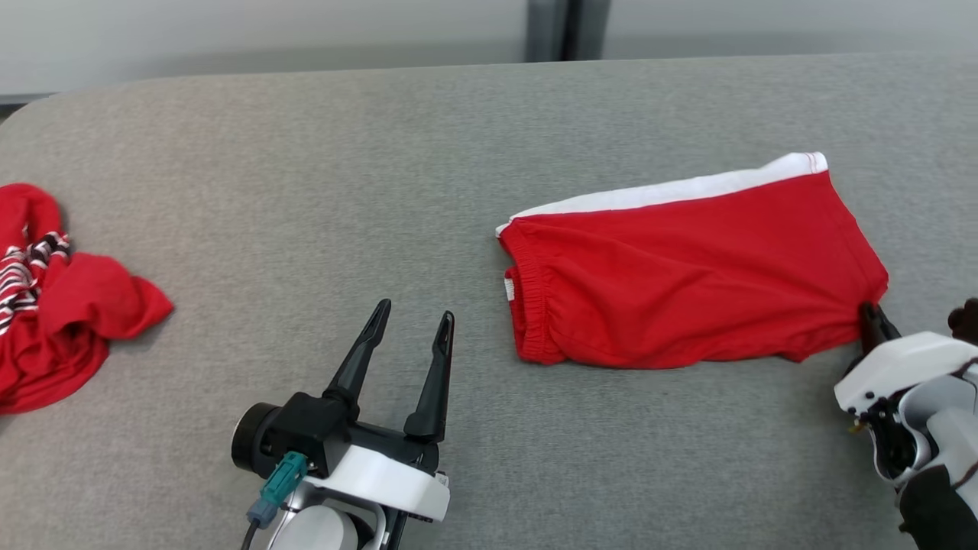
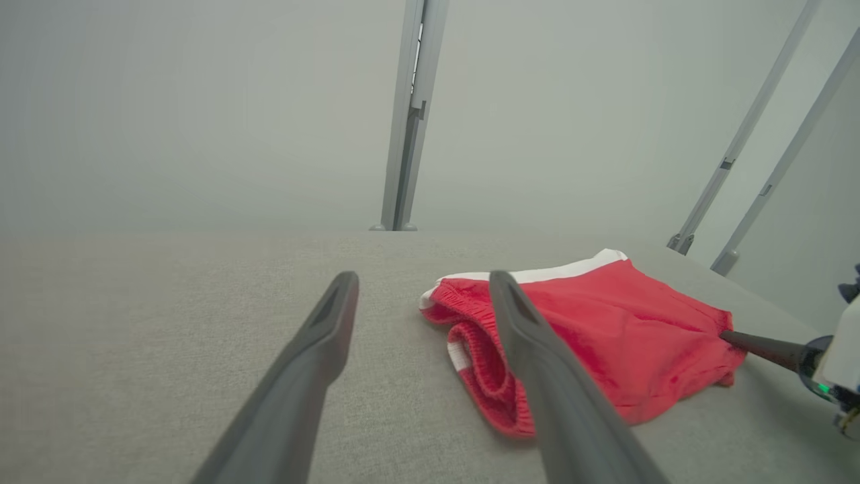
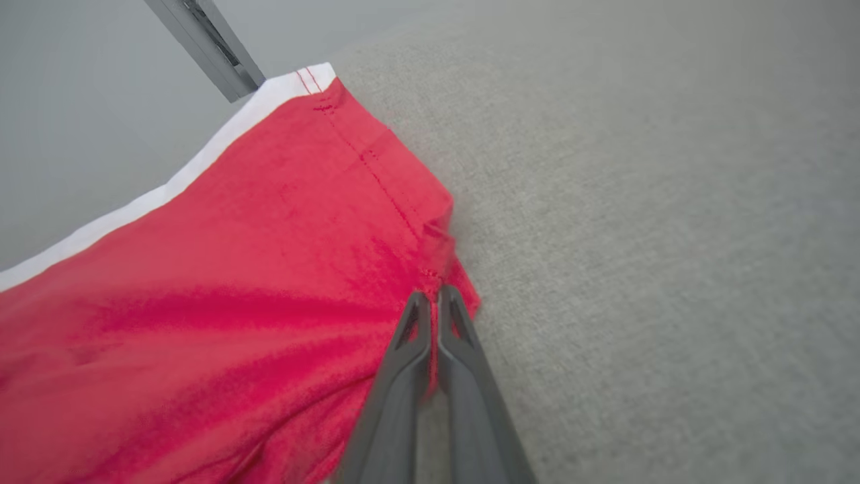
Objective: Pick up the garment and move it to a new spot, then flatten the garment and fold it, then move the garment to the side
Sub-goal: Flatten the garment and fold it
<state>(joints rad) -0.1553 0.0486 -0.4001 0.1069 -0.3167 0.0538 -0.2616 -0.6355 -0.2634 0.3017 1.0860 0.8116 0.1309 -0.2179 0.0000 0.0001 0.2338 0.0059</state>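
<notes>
**Right gripper on the hem corner, left gripper free for the waistband**

The red shorts (image 1: 688,275) lie flat on the grey padded table (image 1: 306,153), right of centre. Their waistband (image 1: 527,305) faces the left gripper, and the white side stripe (image 1: 688,191) runs along the far edge. They look already doubled over, leg on leg, so I judge the step in hand to be a further fold, hem end toward the waistband, though shifting them aside cannot be ruled out.

The right gripper (image 3: 433,296) has its jaws pressed together on the near hem corner (image 3: 447,269), with a thin bite of red cloth between the fingers. The left gripper (image 1: 415,313) hovers well above the table with its jaws spread wide, holding nothing. It is near the waistband but apart from it.

When they are later moved aside, pulling by one pinched corner alone would likely drag the top layer and undo the fold (the bite looks shallow, and I cannot tell whether it takes both layers). It would be better to bring the left gripper to the near waistband corner and take both layers there. Both ends could then be lifted together, low and level, with the cloth lightly taut between them. The path should keep clear of the crumpled red and striped garment (image 1: 61,305) at the table's left edge.
</notes>
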